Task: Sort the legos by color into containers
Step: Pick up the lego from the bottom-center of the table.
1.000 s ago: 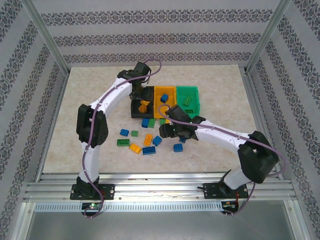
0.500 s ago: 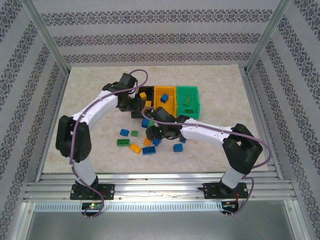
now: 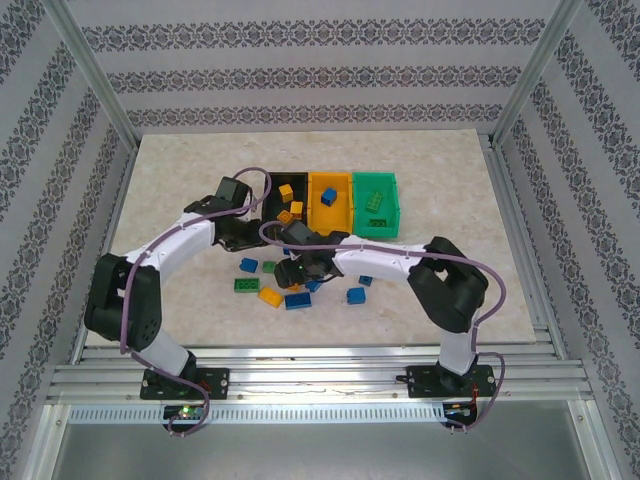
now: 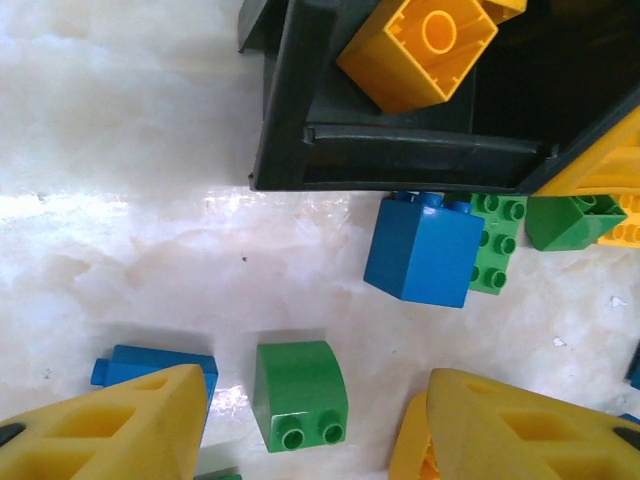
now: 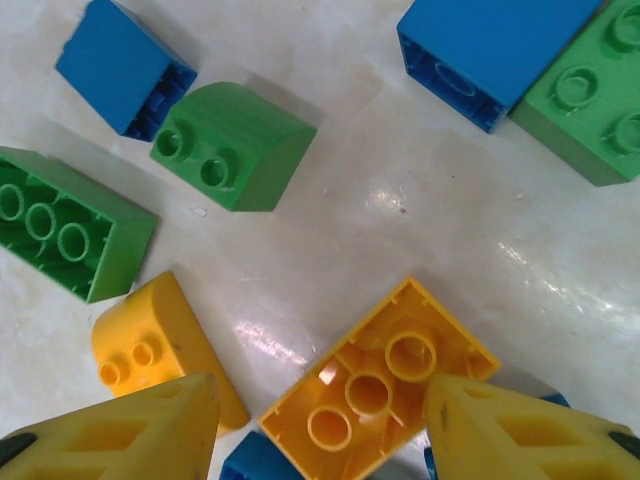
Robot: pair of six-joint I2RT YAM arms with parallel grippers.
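Legos (image 3: 245,285) | black bin (image 3: 290,177): orange | orange bin (image 3: 330,176): blue | left tool (image 4: 315,415), right tool (image 5: 320,405): spread, empty

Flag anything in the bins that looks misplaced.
A blue brick lies in the orange bin, and yellow bricks lie in the black bin. Only the green bin holds a matching green brick. That is odd if brick and bin colours should match.

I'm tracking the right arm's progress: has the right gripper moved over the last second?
Yes. Judged against the fixed orange rectangular plastic bin, the right gripper has shifted left and toward the near table edge, away from that bin.
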